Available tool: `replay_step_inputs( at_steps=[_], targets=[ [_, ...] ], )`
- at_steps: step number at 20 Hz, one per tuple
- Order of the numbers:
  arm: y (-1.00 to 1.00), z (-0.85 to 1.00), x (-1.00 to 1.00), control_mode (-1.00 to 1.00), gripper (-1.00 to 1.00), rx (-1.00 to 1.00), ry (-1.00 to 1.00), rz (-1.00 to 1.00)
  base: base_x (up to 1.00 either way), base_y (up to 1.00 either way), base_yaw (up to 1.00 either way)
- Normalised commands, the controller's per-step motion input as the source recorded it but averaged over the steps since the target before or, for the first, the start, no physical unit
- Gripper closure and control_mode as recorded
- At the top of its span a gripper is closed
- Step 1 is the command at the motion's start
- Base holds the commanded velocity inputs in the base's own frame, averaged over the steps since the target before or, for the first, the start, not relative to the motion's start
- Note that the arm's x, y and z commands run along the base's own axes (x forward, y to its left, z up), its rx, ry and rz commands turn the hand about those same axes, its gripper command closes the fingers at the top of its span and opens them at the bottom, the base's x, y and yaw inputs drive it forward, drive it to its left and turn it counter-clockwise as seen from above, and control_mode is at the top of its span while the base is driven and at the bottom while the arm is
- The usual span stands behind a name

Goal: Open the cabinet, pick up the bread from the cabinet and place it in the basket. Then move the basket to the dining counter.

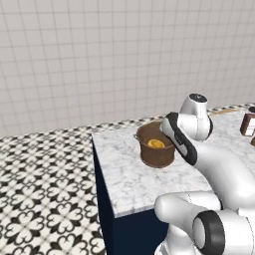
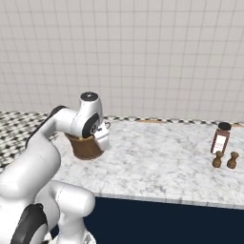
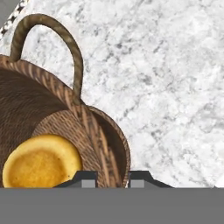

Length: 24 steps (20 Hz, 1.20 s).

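The brown basket (image 1: 157, 154) stands on the white marble dining counter (image 1: 124, 172) near its left end, its base seeming to rest on the slab. The orange-yellow bread (image 1: 156, 144) lies inside it. My gripper (image 3: 113, 179) reaches down over the basket's right rim and is shut on the woven wall, one tip inside and one outside. In the hand view the bread (image 3: 41, 162) sits low in the basket (image 3: 65, 124), and a loop handle (image 3: 72, 48) arches above the rim. From the right, my hand covers part of the basket (image 2: 87, 148). The cabinet is out of view.
A dark-capped spice bottle (image 2: 220, 138) and two small brown shakers (image 2: 217, 159) stand at the counter's far right. Bare marble (image 2: 162, 162) stretches between them and the basket. Patterned floor (image 1: 45, 189) lies beyond the counter's left edge, with a tiled wall behind.
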Motion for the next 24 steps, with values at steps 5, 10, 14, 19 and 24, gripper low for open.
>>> replay_step_inputs(
  at_steps=[5, 10, 14, 19, 24],
  targets=[
    [-0.01, -0.89, 0.40, -1.00, 1.00, -0.03, 0.03, 0.00, 0.00, 0.00, 0.00],
    [-0.03, -0.54, 0.15, -1.00, 1.00, 0.01, 0.00, 0.00, 0.00, 0.00, 0.00],
    [0.00, -0.27, 0.01, -1.00, -1.00, 0.00, 0.01, 0.00, 0.00, 0.00, 0.00],
    [0.00, 0.04, 0.00, -1.00, -1.00, 0.00, 0.03, 0.00, 0.00, 0.00, 0.00],
    [-0.04, 0.44, -0.01, -1.00, -1.00, -0.01, 0.00, 0.00, 0.00, 0.00, 0.00]
  ],
)
